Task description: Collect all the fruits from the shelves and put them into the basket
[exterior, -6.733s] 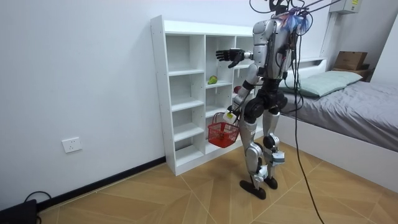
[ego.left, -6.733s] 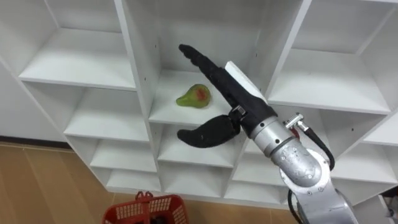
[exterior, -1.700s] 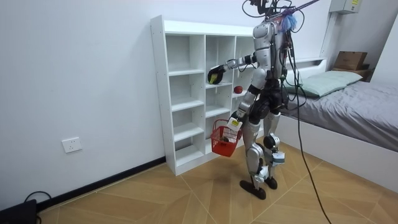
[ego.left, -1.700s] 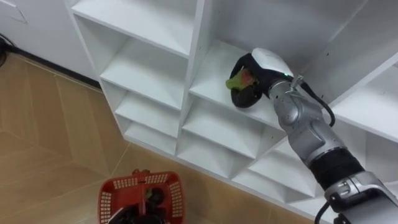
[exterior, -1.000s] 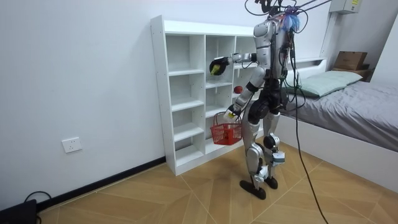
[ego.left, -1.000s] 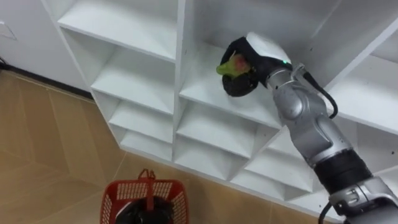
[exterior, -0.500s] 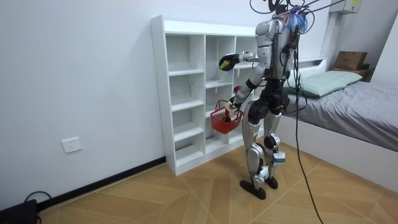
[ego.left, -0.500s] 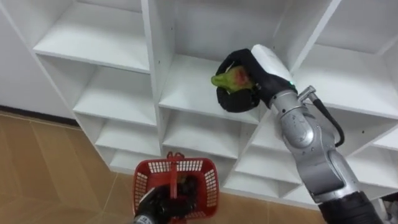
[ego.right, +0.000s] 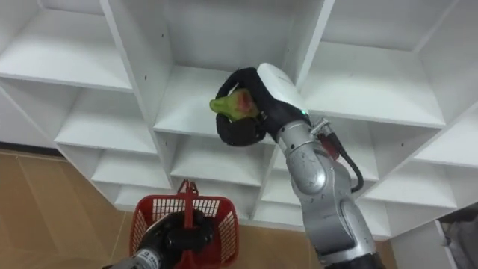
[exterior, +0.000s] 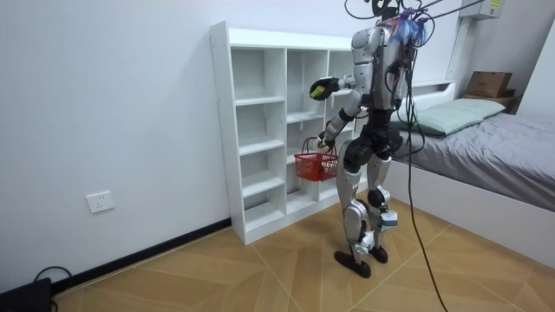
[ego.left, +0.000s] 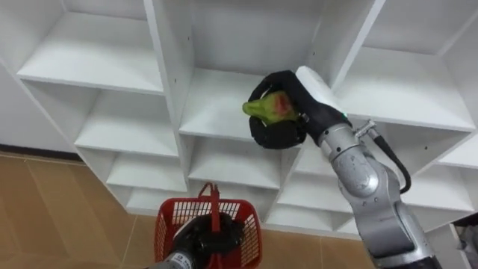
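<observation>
The right hand (ego.left: 285, 128) is curled round the pear (ego.left: 265, 107), held just off the closet (ego.left: 168, 90) shelf, higher than the basket (ego.left: 166, 218) whose handle the left hand (ego.left: 199, 237) grips; the pear looks light, firm yet bruisable and smooth, so wrapping its broad belly seems safest.

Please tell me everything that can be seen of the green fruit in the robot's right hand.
The fruit is pear-shaped, green with a red blush, and smooth-skinned. Its narrow end points to the view's left. The black right hand holds it, curled round it, in front of the white closet.
</observation>
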### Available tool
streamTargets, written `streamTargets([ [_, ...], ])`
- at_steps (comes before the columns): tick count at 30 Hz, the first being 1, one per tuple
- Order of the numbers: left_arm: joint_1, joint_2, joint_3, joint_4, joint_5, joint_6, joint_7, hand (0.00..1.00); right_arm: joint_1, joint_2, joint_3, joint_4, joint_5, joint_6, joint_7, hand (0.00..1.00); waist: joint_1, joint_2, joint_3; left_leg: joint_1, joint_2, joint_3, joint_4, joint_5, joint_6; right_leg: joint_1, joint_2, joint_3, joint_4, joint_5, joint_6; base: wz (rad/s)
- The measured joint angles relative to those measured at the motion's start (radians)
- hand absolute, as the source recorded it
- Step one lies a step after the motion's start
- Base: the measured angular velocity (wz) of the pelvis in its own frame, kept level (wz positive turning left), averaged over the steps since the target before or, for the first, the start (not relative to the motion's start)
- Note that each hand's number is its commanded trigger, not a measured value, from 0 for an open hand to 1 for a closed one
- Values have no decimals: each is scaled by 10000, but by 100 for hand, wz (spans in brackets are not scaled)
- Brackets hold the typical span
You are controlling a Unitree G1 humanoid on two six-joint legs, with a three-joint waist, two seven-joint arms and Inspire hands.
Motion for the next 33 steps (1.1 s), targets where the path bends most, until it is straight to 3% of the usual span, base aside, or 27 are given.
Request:
streamTargets([
  [6, 18, 9, -181, -546, -261, 13, 3, 100, 705, 32, -25, -1, 104, 52, 117, 100, -115, 52, -20, 68, 40, 199, -6, -18, -2, -1, 27, 143, 28, 2, 4, -10],
  [11, 16, 47, -281, -1028, -737, 16, 5, 100, 741, 45, -19, 0, 137, 200, 164, 100, -300, 109, -51, 96, 62, 250, 9, -19, -6, -5, 49, 194, 50, 6, -3, -3],
  [22, -31, 61, -320, -1094, -682, 56, 2, 100, 1767, 64, 51, 100, 528, 242, 159, 100, -311, 122, -43, 179, 69, 309, 5, -23, -13, 33, 66, 299, 82, 8, -5, -2],
  [33, -33, 133, -321, -1128, -700, 56, 117, 100, 1853, 50, 99, 803, 603, 246, 48, 100, -298, 156, -27, 182, 69, 309, -13, -23, -13, 33, 72, 299, 63, 8, -5, 0],
])
